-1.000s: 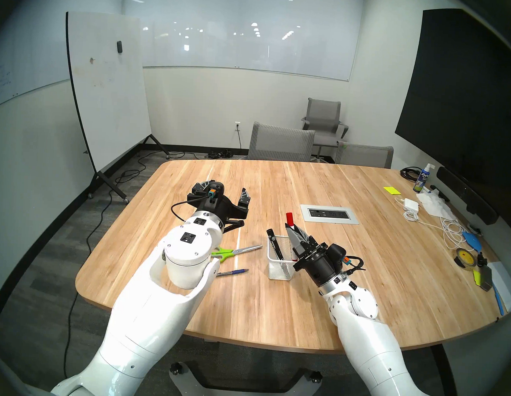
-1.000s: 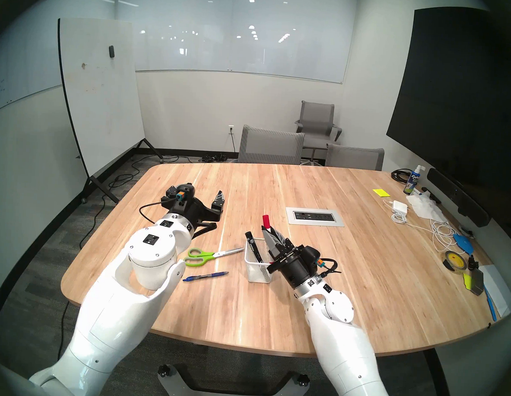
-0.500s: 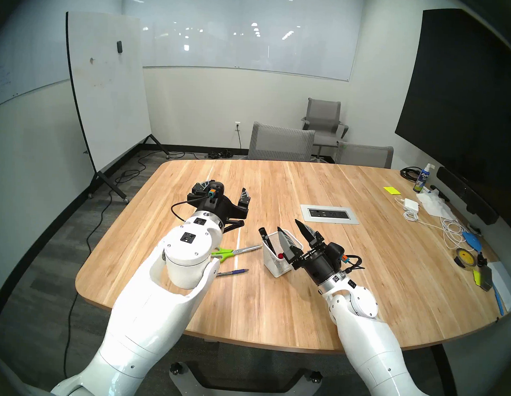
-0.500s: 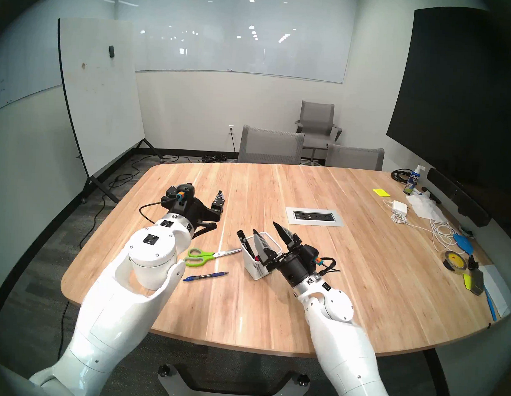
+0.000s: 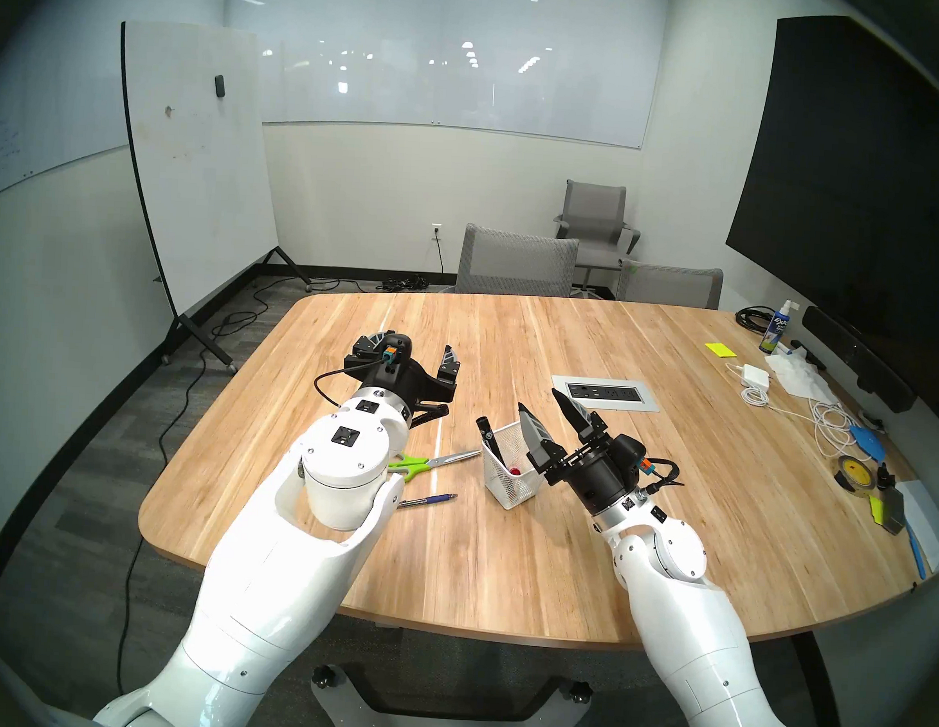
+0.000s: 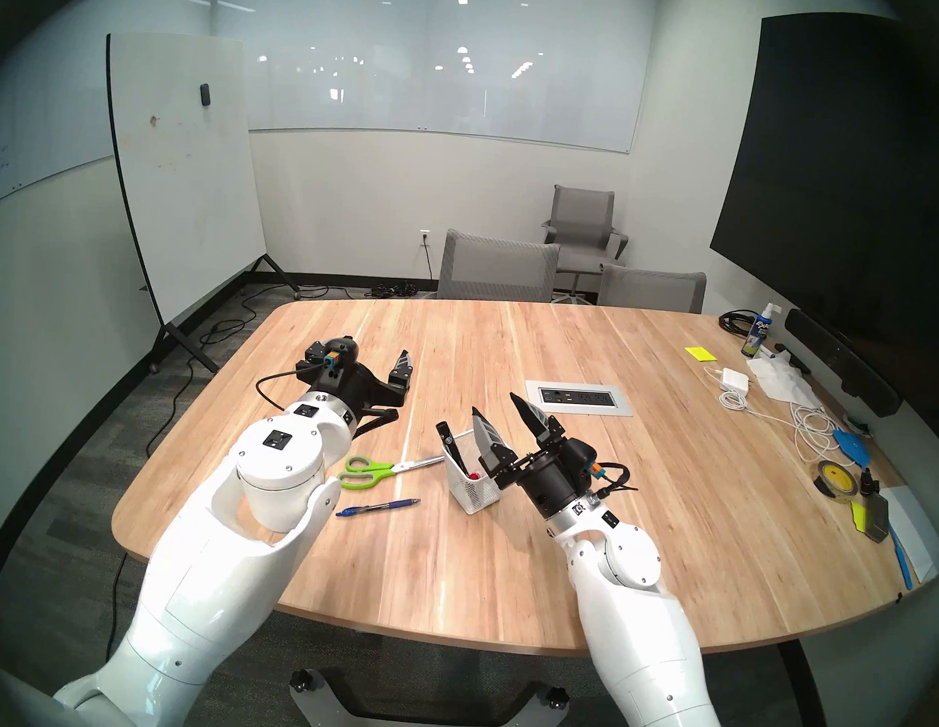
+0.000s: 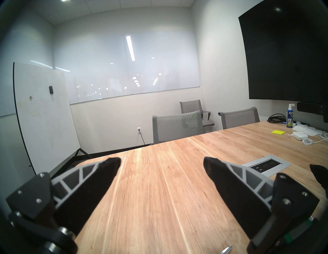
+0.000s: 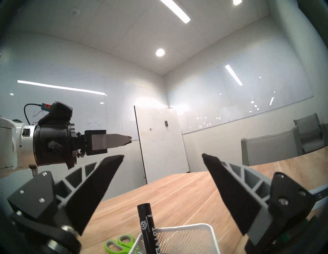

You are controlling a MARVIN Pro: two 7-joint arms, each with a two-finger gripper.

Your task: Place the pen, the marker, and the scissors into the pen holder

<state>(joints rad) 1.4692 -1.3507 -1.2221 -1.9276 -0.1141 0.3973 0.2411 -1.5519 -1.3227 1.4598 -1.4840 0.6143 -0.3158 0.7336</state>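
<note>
Two markers sit in the pen holder — black marker and red-capped marker. Right end effector gapes empty above its rim; left end effector spread, empty. Scissors and pen lie on the surface, partly behind the left arm.

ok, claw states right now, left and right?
Left claw: open, holding nothing, level above the table.
Right claw: open, empty, just above the pen holder.

"A LOT" in white on the black marker, "EXPO" on the spray bottle
</note>
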